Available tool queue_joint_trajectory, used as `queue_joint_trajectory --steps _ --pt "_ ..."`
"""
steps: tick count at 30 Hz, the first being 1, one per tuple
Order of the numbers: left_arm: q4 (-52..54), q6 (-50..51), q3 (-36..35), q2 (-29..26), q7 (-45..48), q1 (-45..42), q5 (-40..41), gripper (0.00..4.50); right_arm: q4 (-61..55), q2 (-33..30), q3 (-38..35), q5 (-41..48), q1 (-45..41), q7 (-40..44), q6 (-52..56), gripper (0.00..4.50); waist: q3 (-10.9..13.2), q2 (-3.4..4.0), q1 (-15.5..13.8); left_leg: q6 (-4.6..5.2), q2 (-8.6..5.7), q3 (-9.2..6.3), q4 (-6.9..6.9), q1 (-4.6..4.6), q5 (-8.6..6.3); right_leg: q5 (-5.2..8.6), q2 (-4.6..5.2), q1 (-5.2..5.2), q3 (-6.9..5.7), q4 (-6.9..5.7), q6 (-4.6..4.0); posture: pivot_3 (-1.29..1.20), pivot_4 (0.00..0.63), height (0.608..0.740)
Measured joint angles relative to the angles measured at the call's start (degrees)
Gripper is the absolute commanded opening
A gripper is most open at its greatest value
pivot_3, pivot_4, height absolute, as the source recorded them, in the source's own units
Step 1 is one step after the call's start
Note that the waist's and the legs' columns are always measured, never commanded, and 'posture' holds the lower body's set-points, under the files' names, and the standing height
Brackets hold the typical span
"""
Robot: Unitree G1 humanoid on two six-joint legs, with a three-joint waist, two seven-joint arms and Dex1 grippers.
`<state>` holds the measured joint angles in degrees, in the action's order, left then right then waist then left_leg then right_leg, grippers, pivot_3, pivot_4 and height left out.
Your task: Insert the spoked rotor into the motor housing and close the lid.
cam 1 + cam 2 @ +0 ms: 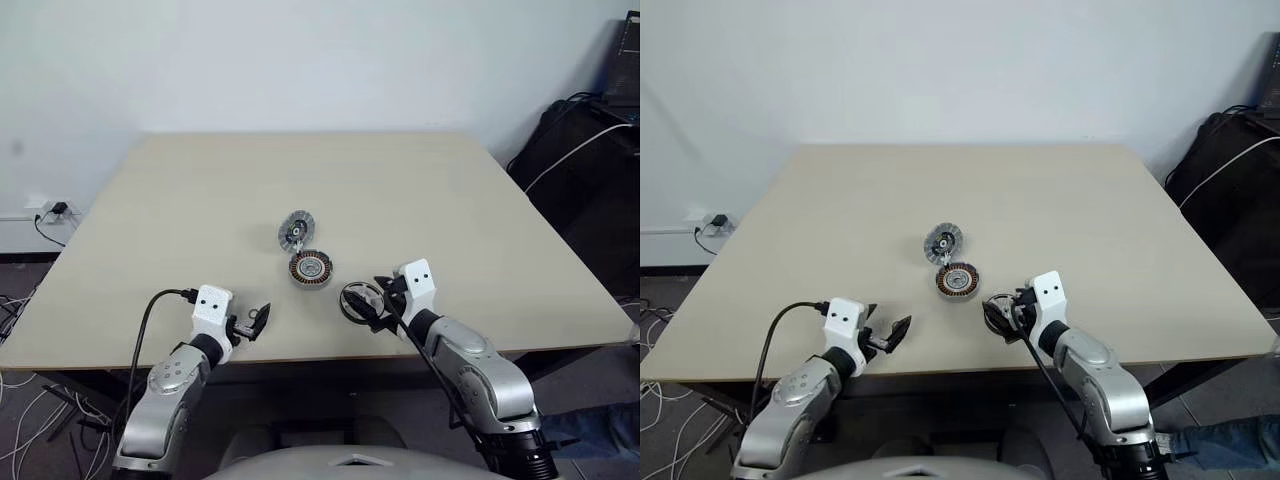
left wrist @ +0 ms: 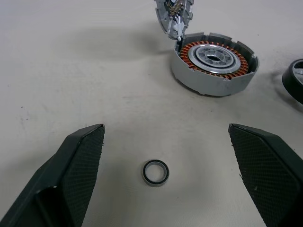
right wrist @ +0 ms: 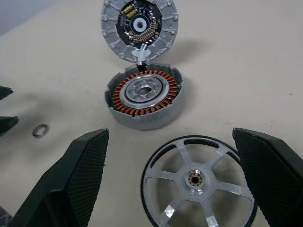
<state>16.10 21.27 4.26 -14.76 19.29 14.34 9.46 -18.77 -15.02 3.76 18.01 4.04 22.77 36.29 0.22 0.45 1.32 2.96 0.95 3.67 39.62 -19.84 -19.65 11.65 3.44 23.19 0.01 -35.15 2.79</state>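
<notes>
With the right gripper [image 3: 170,179] spread wide over the spoked rotor [image 3: 199,182], which lies flat just short of the open motor housing [image 3: 144,97], I'd pinch the rim squarely, while the left gripper [image 2: 165,175], also spread, waits nearby.

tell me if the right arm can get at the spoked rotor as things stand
Probably yes. The spoked rotor lies flat on the table directly between the open jaws of the right gripper, with nothing on top of it. The motor housing sits just beyond, apart from the rotor, so it should not block a grasp.
</notes>
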Motion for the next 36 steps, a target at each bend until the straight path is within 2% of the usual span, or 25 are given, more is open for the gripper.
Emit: queue_joint_trajectory --steps 9,19,36 --pt "0.02 1.96 1.55 -0.74 -1.51 -0.53 -3.35 4.46 0.85 1.71 0.74 -5.91 1.71 -4.41 -8.50 4.47 0.01 0.01 0.00 -0.01 -0.01 0.01 0.00 0.00 0.00 0.00 0.00 0.00 0.01 0.00 0.02 0.00 0.000 0.740" --pt "1.57 4.91 3.19 -0.94 -1.28 -0.51 -4.09 4.46 0.78 1.95 0.24 -2.94 1.70 -4.07 -2.30 4.47 0.03 0.00 -0.01 -0.02 0.19 0.00 0.00 0.00 0.01 0.00 0.01 0.02 0.01 -0.02 0.01 0.00 0.000 0.740" --pt "2.11 8.26 3.21 0.23 -1.69 -0.62 -3.27 4.46 0.77 1.03 0.50 -3.61 1.71 -2.71 -3.65 4.47 0.04 -0.01 -0.01 -0.02 0.16 0.00 0.00 -0.01 0.01 0.00 0.00 0.03 0.01 -0.02 0.01 0.00 0.000 0.740"
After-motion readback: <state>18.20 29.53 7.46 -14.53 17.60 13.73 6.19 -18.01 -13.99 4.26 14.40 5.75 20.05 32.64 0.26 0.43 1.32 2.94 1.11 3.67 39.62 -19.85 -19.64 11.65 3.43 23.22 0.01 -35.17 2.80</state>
